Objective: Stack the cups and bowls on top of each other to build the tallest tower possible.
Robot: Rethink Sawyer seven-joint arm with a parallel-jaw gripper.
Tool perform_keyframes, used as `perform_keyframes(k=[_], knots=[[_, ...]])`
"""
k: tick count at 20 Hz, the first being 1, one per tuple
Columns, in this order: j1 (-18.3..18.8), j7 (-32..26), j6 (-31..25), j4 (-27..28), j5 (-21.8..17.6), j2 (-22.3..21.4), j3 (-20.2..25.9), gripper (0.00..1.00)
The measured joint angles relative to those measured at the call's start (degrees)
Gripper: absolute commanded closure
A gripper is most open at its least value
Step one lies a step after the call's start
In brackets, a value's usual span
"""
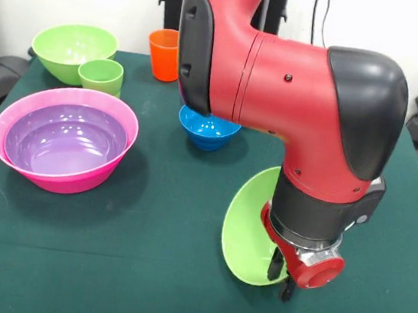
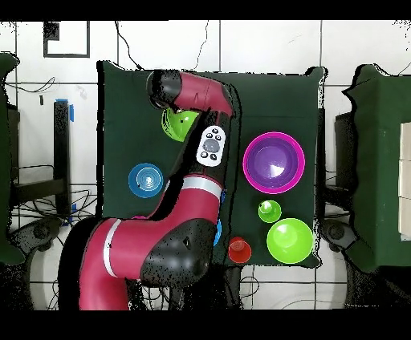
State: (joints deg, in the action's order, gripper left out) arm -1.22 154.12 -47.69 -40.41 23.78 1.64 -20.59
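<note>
My gripper (image 1: 281,276) is low over the table's near right, shut on the rim of a lime green bowl (image 1: 250,229) that is tipped up on its edge; from above that bowl (image 2: 181,124) shows beside my arm. At the left a purple bowl (image 1: 67,140) sits nested in the large pink bowl (image 1: 12,160). Behind them are a second lime green bowl (image 1: 70,48), the light green cup (image 1: 101,76) and the orange cup (image 1: 164,53). A blue bowl (image 1: 208,128) is half hidden behind my arm. Another blue bowl (image 2: 145,180) shows only from above.
My bulky red and black arm (image 1: 291,98) crosses the middle of the green cloth (image 1: 143,270) and hides the table's right side in the front view. Chairs and cables stand off the table's edges.
</note>
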Motion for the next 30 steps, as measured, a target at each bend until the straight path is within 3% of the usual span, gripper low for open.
perform_keyframes(k=[18, 30], knots=[[0.31, 0.0, -6.54, 1.68, 1.05, -0.79, -3.35, 1.0], [1.56, 0.0, -14.55, 0.45, -2.55, -6.92, -7.7, 1.0]])
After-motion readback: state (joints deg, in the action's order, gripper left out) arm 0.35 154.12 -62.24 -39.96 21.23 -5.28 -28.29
